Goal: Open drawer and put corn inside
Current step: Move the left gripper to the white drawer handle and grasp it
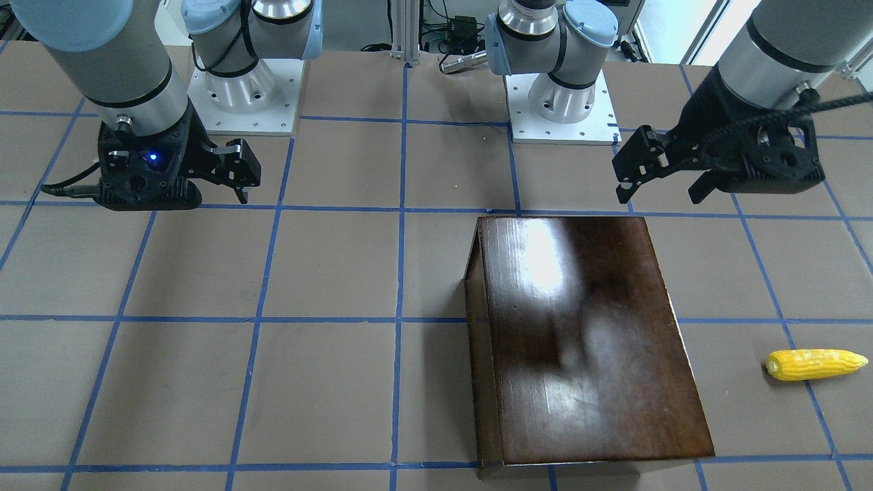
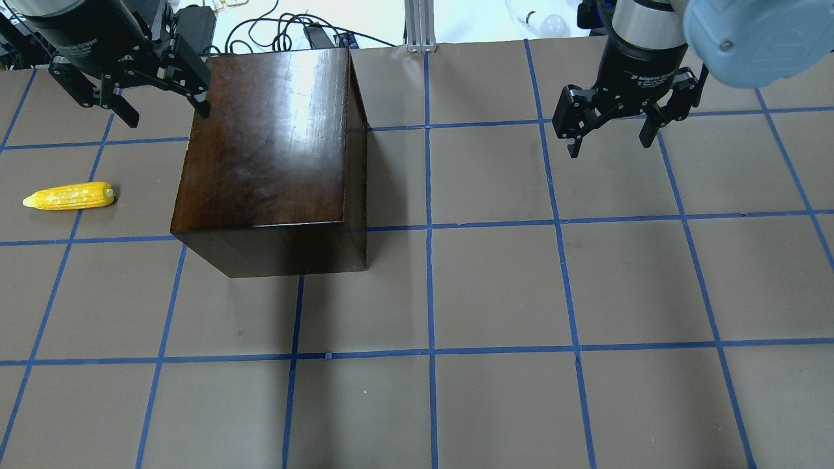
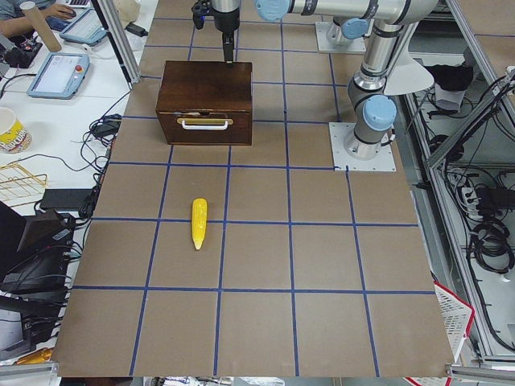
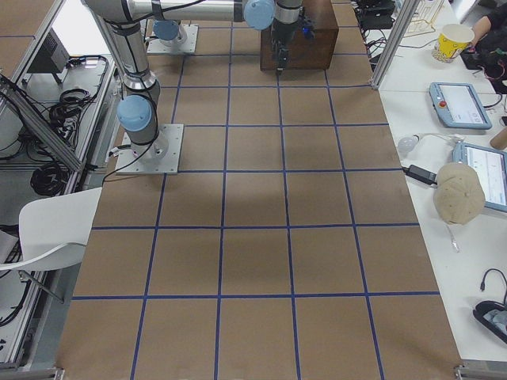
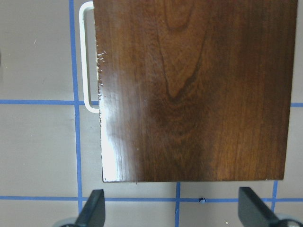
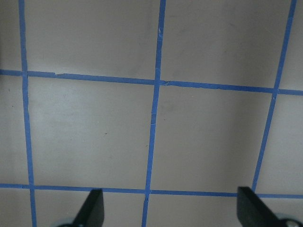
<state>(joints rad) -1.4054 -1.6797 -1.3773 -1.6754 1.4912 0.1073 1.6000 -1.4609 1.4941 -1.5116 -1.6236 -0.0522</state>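
The glossy dark-brown cabinet (image 2: 273, 156) stands on the left half of the table. Its drawer (image 3: 206, 126) is shut, with a white handle (image 5: 86, 56) on the front that faces the table's left end. The yellow corn (image 2: 68, 197) lies flat on the table in front of that drawer face, also seen in the front-facing view (image 1: 815, 364). My left gripper (image 2: 166, 114) hangs open and empty above the cabinet's near half. My right gripper (image 2: 610, 143) hangs open and empty over bare table, far right of the cabinet.
The brown table surface is marked with a blue tape grid (image 2: 430, 228). The two arm bases (image 1: 245, 95) (image 1: 563, 102) stand at the robot's edge. Side desks hold tablets (image 3: 58, 74) and a cup (image 4: 453, 39) beyond the table's edge.
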